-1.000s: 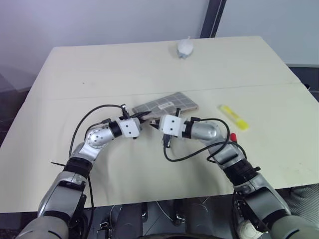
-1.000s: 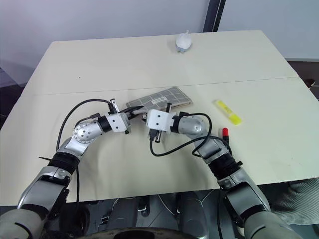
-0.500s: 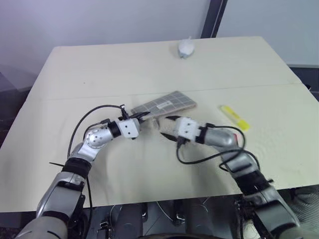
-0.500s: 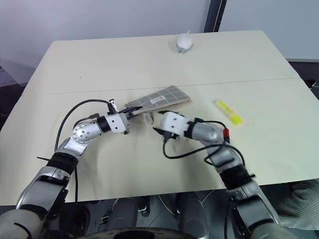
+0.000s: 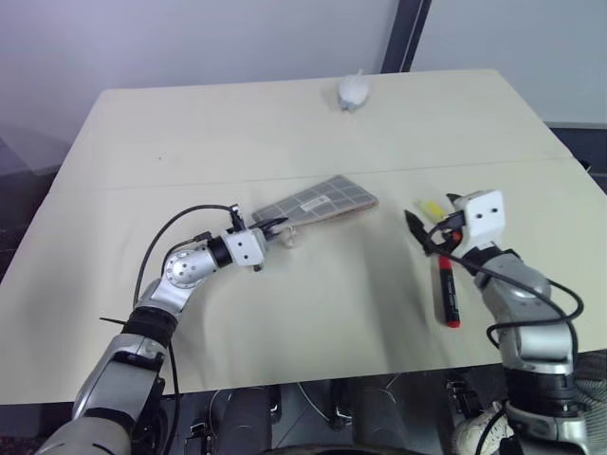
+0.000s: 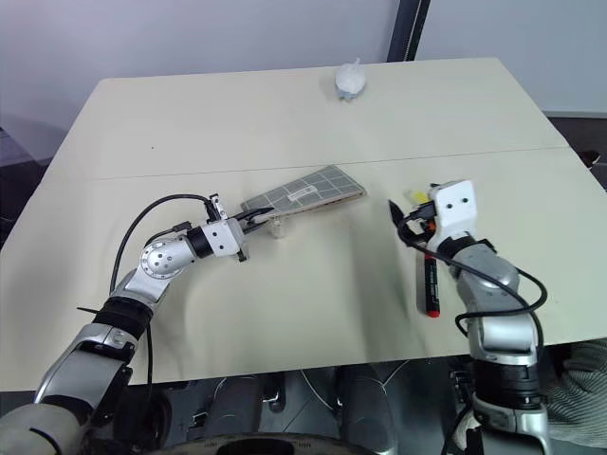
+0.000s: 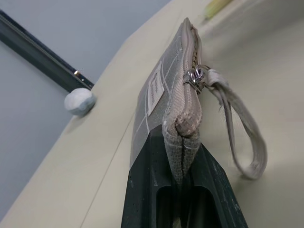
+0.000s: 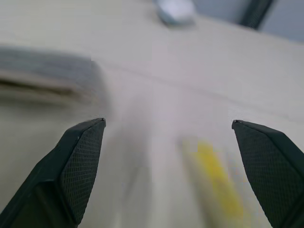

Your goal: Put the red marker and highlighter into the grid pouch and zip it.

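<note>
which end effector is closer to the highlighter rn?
Right. The right end effector hangs open next to the highlighter. The left end effector is across the table, shut on the grid pouch corner.

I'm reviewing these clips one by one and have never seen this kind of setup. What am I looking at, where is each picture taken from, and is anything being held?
This is a two-armed humanoid robot at a table. The two wide pictures come from cameras in its head, looking down over its arms. The two close-ups come from cameras on its wrists, looking along each gripper's fingers.

The left gripper is shut on one end of the grid pouch, as the left wrist view shows; its zipper pull and loop strap hang beside it. The right gripper is open and empty, near the highlighter. The red marker lies on the table beside the right arm. A small white crumpled object sits at the far edge.
</note>
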`<state>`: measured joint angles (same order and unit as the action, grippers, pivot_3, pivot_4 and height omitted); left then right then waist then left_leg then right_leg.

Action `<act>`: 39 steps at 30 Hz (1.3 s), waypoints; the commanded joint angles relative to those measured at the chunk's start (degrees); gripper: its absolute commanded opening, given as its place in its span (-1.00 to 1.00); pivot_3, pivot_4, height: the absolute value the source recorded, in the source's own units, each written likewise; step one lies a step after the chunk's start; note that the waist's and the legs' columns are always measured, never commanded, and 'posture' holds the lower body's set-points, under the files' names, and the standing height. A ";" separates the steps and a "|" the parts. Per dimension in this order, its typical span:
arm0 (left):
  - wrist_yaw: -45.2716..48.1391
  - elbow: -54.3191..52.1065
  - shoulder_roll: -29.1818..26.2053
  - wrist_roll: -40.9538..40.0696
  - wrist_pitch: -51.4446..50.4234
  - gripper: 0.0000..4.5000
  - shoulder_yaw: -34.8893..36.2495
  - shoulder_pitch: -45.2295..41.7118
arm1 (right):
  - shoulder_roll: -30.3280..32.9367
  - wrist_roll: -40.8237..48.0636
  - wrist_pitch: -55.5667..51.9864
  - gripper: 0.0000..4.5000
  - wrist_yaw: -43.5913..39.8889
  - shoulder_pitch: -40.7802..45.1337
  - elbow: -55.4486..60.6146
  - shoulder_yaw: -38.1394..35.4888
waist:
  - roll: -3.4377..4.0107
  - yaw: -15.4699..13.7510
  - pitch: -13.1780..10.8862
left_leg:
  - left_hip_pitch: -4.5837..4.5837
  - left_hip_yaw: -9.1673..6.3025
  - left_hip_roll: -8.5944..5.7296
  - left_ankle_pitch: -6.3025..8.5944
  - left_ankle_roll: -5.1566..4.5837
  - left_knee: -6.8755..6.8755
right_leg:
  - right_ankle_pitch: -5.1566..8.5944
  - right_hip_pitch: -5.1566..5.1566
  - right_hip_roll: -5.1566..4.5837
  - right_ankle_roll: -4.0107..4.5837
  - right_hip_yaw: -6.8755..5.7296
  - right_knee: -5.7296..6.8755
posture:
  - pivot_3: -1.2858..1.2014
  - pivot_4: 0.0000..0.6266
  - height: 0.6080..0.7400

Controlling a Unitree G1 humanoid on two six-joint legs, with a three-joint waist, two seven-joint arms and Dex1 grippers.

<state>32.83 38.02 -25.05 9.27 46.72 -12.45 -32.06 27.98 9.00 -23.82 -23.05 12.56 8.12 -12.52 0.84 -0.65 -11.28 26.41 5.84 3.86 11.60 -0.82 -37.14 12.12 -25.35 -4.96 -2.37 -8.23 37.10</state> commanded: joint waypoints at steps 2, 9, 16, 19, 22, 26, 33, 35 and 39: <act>0.47 0.12 0.31 -0.94 1.02 -1.00 0.36 -1.87 | 5.00 1.23 -2.42 0.97 -2.99 3.29 -8.55 -2.61 | 0.00 -0.05 0.00 | 0.00 0.04 0.01 0.00 -0.01 0.01 | 0.00 0.00 0.05 0.00 0.00 0.01 | 0.03 -0.52 1.00; 0.30 -0.82 0.05 -0.65 1.01 -1.00 0.60 -0.90 | 8.95 7.10 -14.05 0.86 -8.22 8.32 -18.79 -4.63 | 0.00 0.05 0.00 | -0.01 0.07 0.03 -0.01 -0.02 0.02 | -0.01 -0.01 0.08 -0.02 0.01 0.01 | 0.03 -0.52 1.00; 0.07 -2.20 -0.62 -0.86 0.37 -1.00 1.14 0.16 | 11.86 4.77 -10.78 -0.56 -11.58 9.03 -19.53 -1.03 | 0.00 0.03 0.00 | -0.01 0.05 0.03 -0.01 -0.02 0.01 | -0.01 0.00 0.08 -0.02 0.01 0.01 | 0.03 -0.52 1.00; 0.00 -2.27 -0.35 -1.17 -0.11 -1.00 1.30 -0.17 | 10.80 7.80 -5.74 -0.61 -16.80 9.09 -12.27 0.40 | 0.01 0.14 -0.01 | -0.01 0.03 0.04 -0.01 -0.02 0.00 | -0.01 -0.02 0.08 -0.02 0.01 0.01 | 0.03 -0.52 1.00; -0.27 -2.05 0.20 -1.57 -0.68 -1.00 1.64 -0.88 | 11.43 10.77 -5.19 -0.61 -22.86 6.30 -3.83 3.00 | 0.01 0.17 -0.01 | 0.00 0.00 0.08 -0.01 -0.02 0.02 | -0.09 -0.06 0.14 -0.18 0.05 0.02 | 0.03 -0.52 1.00; -0.42 -1.71 0.87 -2.05 -1.43 -1.00 1.93 -1.72 | 11.93 13.12 -4.15 -0.61 -26.75 3.45 3.71 4.66 | -0.03 -0.25 -0.01 | 0.03 -0.13 0.09 0.00 -0.03 0.03 | -0.07 -0.03 0.21 -0.21 0.03 0.00 | 0.03 -0.52 1.00; -0.12 -2.02 1.34 -2.82 -1.71 -1.00 1.94 -1.83 | 13.94 9.87 -2.86 -0.61 -27.64 1.02 4.55 8.08 | -0.06 -0.08 -0.03 | 0.04 -0.08 -0.01 0.02 -0.02 -0.07 | 0.01 0.00 -0.04 -0.04 0.03 -0.02 | 0.03 -0.52 1.00; 0.10 -2.18 1.34 -3.05 -1.83 -1.00 1.96 -1.73 | 14.29 7.68 -1.18 -0.61 -26.87 1.42 2.68 8.81 | -0.06 -0.07 -0.03 | 0.03 -0.08 -0.01 0.02 -0.02 -0.06 | 0.01 -0.01 -0.02 -0.04 0.03 -0.02 | 0.03 -0.52 1.00; 0.18 -2.75 1.27 -2.67 -1.65 -1.00 1.62 -1.82 | 12.64 8.36 -1.19 -0.61 -25.61 3.33 0.66 8.17 | -0.07 -0.06 -0.03 | 0.03 -0.06 -0.01 0.01 -0.03 -0.03 | 0.01 -0.03 0.01 -0.04 0.03 -0.01 | 0.03 -0.52 1.00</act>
<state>33.23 37.57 -23.56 7.72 44.31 -11.92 -32.78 41.12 16.86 -26.00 -49.20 14.28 8.30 -3.09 0.77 -0.71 -11.31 26.44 5.79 3.86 11.62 -0.85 -37.17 12.13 -25.38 -4.94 -2.41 -8.20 37.09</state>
